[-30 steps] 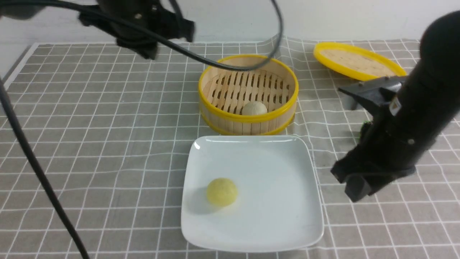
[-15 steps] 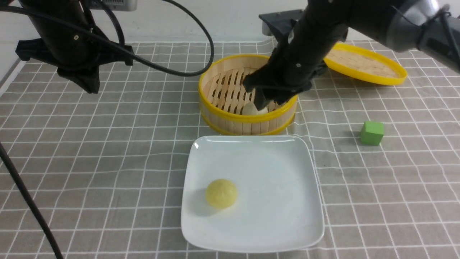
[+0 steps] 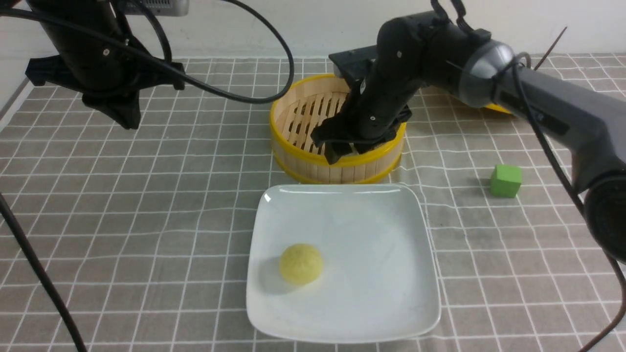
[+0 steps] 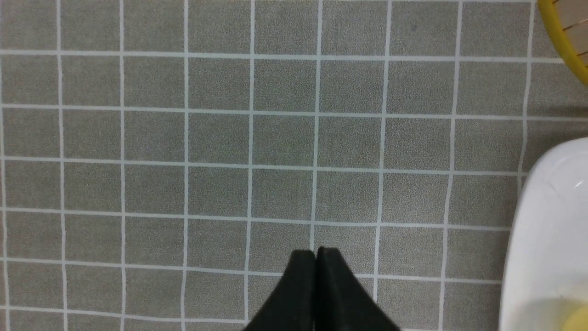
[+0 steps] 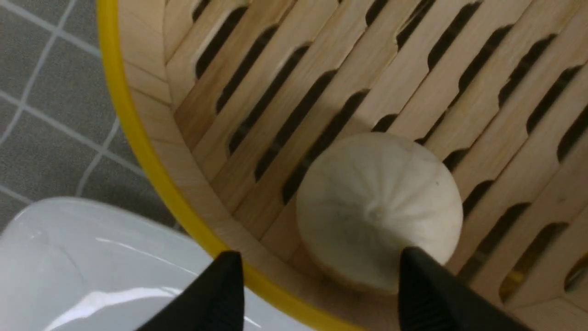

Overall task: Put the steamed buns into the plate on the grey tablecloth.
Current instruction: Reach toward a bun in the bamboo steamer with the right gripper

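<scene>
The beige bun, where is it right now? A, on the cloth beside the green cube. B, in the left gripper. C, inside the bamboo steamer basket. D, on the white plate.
C: the beige bun rests on the slats inside the steamer basket, under the open right gripper.

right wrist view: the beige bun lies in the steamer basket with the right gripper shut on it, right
Not quite. The right gripper is open, not shut on it: the right wrist view shows its jaws standing wide apart, not closed on the bun. The rest holds: the beige bun does lie in the steamer basket.
</scene>
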